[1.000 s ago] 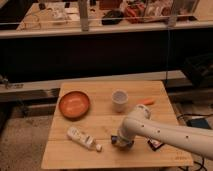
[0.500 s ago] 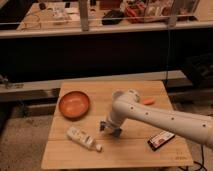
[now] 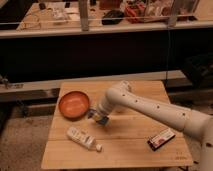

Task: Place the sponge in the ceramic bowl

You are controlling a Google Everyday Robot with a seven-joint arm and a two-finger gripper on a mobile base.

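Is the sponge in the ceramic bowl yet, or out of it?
Out. The hand, shut on the sponge, hangs beside the rim of the ceramic bowl, whose inside shows bare.

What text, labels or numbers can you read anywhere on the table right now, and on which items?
None can be read.
White plastic bottle lying on the wooden table: any print too blurred to read.
Small dark packet with red marking: print too small to read.
Round orange-brown ceramic bowl: no markings visible.
Gripper, beside the bowl's right rim, shut on the small yellow-and-blue sponge: no text visible.
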